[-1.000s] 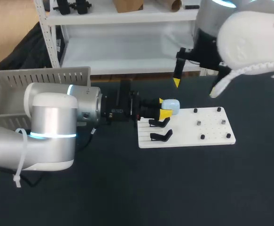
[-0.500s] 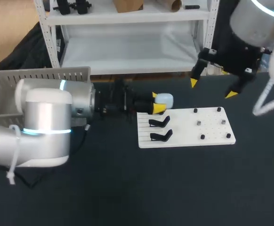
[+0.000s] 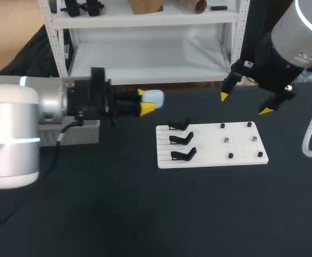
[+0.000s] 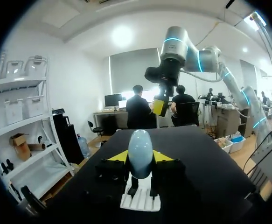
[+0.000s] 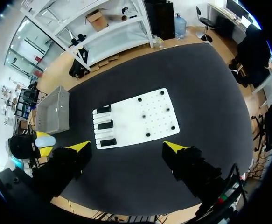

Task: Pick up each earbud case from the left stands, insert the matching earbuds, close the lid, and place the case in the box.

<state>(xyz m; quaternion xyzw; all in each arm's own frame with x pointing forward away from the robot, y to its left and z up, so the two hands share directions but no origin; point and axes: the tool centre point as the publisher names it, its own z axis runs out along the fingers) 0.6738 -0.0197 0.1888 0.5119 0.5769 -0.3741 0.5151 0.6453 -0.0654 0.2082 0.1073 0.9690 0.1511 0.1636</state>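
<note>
Between the yellow tips of the left gripper (image 3: 145, 105) sits a pale blue, egg-shaped earbud case (image 3: 154, 97). It is pinched from both sides and held above the dark table (image 3: 145, 214), to the left of the white pegged board (image 3: 212, 145) and well apart from it. In the left wrist view the case (image 4: 140, 147) stands out beyond the fingertips of that gripper (image 4: 140, 157), so only its rear part appears to be clamped. Its lid looks closed, though no seam can be made out.

The main risk, I judge, is this shallow grip on a smooth, rounded shell: a quick swing or a nudge from the other arm could twist the case or squeeze it out. Opening the lid probably needs the right gripper (image 3: 244, 103), which hangs with its fingers spread wide over the far right of the board. A poorly aligned approach could push the case rather than open it. The small dark pieces (image 3: 226, 139) on the right half of the board are too small to identify. If they are the earbuds, they would be easy to drop or mismatch.

All three black stands (image 3: 181, 139) on the left of the board are bare. The grey slatted box (image 5: 52, 109) lies to the left, mostly hidden behind the left arm in the head view. From the right wrist view (image 5: 128, 147) nothing shows inside it.
</note>
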